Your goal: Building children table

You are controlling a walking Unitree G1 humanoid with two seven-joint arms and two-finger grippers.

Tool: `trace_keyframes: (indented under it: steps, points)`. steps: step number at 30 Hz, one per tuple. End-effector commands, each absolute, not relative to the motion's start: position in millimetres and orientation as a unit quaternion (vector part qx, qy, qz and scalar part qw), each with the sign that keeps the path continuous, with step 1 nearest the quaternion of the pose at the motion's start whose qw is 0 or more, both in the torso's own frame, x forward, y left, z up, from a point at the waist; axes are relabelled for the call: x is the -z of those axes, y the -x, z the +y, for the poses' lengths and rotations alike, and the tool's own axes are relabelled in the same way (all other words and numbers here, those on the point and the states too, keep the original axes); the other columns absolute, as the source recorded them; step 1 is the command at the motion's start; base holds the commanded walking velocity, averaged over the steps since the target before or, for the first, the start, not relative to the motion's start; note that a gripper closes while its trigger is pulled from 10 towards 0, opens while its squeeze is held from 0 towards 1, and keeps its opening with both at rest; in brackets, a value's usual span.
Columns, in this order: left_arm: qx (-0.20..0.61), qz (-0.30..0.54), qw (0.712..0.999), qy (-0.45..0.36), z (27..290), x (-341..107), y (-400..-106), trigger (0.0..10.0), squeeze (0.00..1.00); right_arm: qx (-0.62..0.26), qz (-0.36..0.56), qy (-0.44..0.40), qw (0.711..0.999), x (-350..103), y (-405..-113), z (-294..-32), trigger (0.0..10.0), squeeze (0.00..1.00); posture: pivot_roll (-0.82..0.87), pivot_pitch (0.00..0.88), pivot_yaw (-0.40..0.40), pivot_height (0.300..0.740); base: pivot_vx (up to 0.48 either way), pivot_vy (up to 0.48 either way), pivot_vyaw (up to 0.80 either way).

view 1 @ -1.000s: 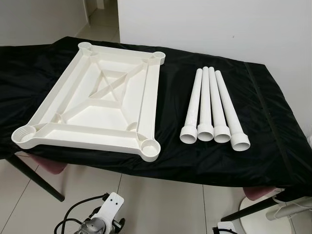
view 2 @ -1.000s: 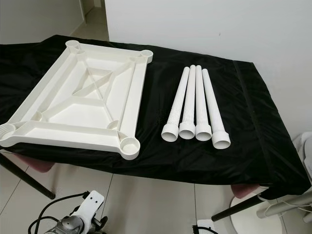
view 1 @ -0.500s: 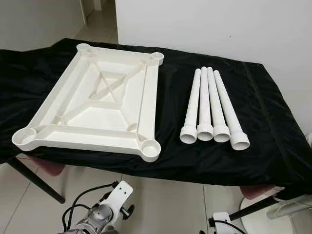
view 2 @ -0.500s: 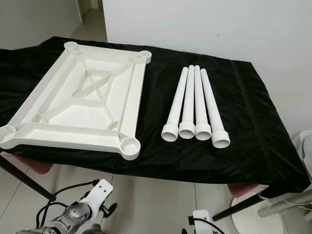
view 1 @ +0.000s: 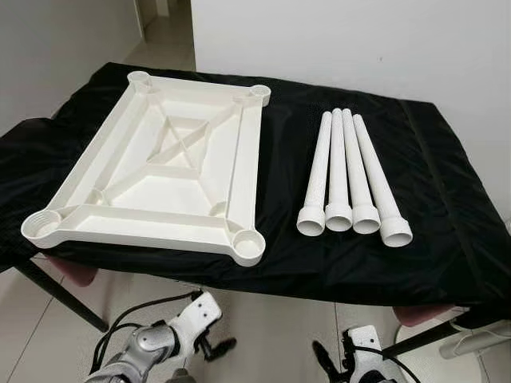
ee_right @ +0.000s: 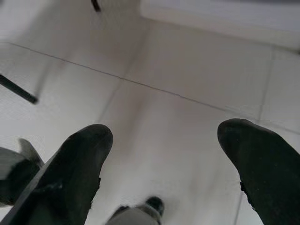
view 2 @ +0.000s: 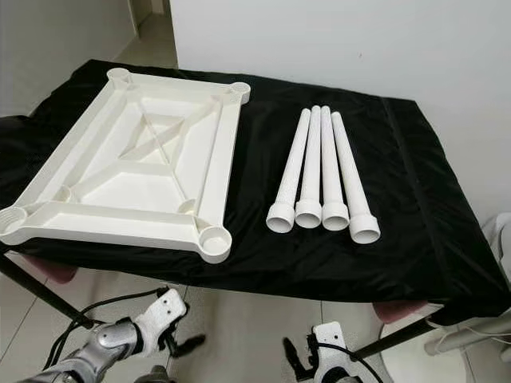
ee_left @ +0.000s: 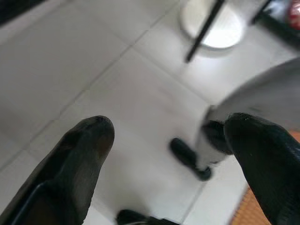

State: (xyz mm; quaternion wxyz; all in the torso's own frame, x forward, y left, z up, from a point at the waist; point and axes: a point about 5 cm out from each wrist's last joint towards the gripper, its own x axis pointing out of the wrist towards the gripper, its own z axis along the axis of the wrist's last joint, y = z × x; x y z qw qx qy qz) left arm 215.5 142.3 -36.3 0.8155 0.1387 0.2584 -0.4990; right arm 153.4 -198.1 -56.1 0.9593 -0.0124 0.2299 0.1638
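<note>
A white plastic table top [view 1: 247, 159] lies upside down on the left of a table draped in black cloth [view 1: 447, 199]. It has a round socket at each corner, the nearest one [view 1: 248, 243] by the front edge. Several white tube legs [view 1: 351, 179] lie side by side to its right, wide ends toward me. Both grippers hang low over the tiled floor, in front of the table's edge. My left gripper [view 1: 214, 346] is open with nothing between its fingers [ee_left: 89, 154]. My right gripper [view 1: 322, 357] is also open and empty, its fingers [ee_right: 79, 164] spread wide.
A white wall stands behind the table, with a doorway at the back left. Black table legs [view 1: 60, 295] slant to the floor under the front edge. A pink stool [view 1: 76, 273] sits under the left side and a white round base [view 1: 467, 343] at the lower right.
Both arms have come up and forward at the bottom of the eye views, and their black fingers now show. The table top and legs lie as before.
</note>
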Motion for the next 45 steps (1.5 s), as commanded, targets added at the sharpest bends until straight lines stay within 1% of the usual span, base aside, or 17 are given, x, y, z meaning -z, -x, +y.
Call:
trace_keyframes:
  steps: [1,6,8,12,14,16,19,20,21,23,24,26,30,33,40,44,45]
  points:
    - [0.526,0.244,0.805,-0.124,144,29,-218,10.0,0.00,-0.181,0.214,0.018,0.960,51,-153,-201,10.0,0.00,0.06,0.000,-0.060,0.740,0.000,0.000,0.00]
    - [0.552,0.208,0.799,-0.115,148,14,-224,10.0,0.00,-0.225,0.173,0.024,0.959,35,-154,-202,10.0,0.00,0.06,0.000,-0.060,0.740,0.000,0.000,0.00]
    - [0.568,0.174,0.797,-0.105,146,-2,-228,10.0,0.00,-0.261,0.139,0.030,0.955,19,-157,-200,10.0,0.00,0.06,0.000,-0.055,0.740,0.000,0.000,0.00]
    - [0.636,0.167,0.750,-0.066,144,-30,-223,10.0,0.00,-0.336,0.097,0.023,0.936,-13,-156,-191,10.0,0.00,0.06,0.000,-0.060,0.740,0.000,0.000,0.00]
    - [0.645,0.161,0.744,-0.069,144,-34,-222,10.0,0.00,-0.349,0.093,0.022,0.932,-18,-155,-190,10.0,0.00,0.06,0.000,-0.061,0.740,0.000,0.000,0.00]
    - [0.677,0.151,0.716,-0.075,146,-50,-217,10.0,0.00,-0.405,0.090,0.012,0.910,-34,-151,-185,10.0,0.00,0.06,0.000,-0.064,0.740,0.000,0.000,0.00]
    - [0.689,0.151,0.705,-0.077,146,-56,-215,10.0,0.00,-0.424,0.093,0.006,0.901,-39,-150,-183,10.0,0.00,0.06,0.000,-0.064,0.740,0.000,0.000,0.00]
    - [0.702,0.148,0.692,-0.080,146,-62,-212,10.0,0.00,-0.448,0.091,0.001,0.890,-47,-148,-179,10.0,0.00,0.06,0.000,-0.067,0.740,0.000,0.000,0.00]
    - [0.702,0.148,0.692,-0.080,146,-62,-212,10.0,0.00,-0.448,0.091,0.001,0.890,-47,-148,-179,10.0,0.00,0.06,0.000,-0.067,0.740,0.000,0.000,0.00]
    - [0.721,0.152,0.672,-0.076,146,-73,-204,10.0,0.00,-0.478,0.087,-0.004,0.874,-59,-146,-174,10.0,0.00,0.06,0.000,-0.070,0.740,0.000,0.000,0.00]
    - [0.721,0.152,0.672,-0.076,146,-73,-204,10.0,0.00,-0.478,0.087,-0.004,0.874,-59,-146,-174,10.0,0.00,0.06,0.000,-0.070,0.740,0.000,0.000,0.00]
    - [0.737,0.159,0.651,-0.083,148,-79,-197,10.0,0.00,-0.498,0.082,-0.003,0.864,-68,-147,-171,10.0,0.00,0.07,0.000,-0.072,0.740,0.000,0.000,0.00]
    - [0.742,0.168,0.642,-0.094,150,-80,-193,10.0,0.00,-0.505,0.085,-0.005,0.859,-72,-147,-171,10.0,0.00,0.07,0.000,-0.073,0.740,0.000,0.000,0.00]
    - [0.749,0.211,0.619,-0.106,167,-76,-184,10.0,0.00,-0.523,0.100,-0.001,0.846,-75,-146,-172,10.0,0.00,0.07,0.000,-0.073,0.740,0.000,0.000,0.00]
    - [0.759,0.216,0.611,-0.069,170,-86,-183,10.0,0.00,-0.537,0.117,-0.002,0.835,-75,-141,-176,10.0,0.00,0.08,0.007,-0.077,0.740,0.000,0.000,0.00]
    - [0.757,0.196,0.623,-0.034,167,-98,-186,10.0,0.00,-0.541,0.115,-0.007,0.833,-79,-141,-176,10.0,0.00,0.08,0.014,-0.081,0.740,0.000,0.000,0.00]
    - [0.752,0.174,0.635,-0.017,163,-107,-189,10.0,0.00,-0.539,0.106,-0.008,0.836,-84,-145,-177,10.0,0.00,0.08,0.014,-0.082,0.740,0.000,0.000,0.00]
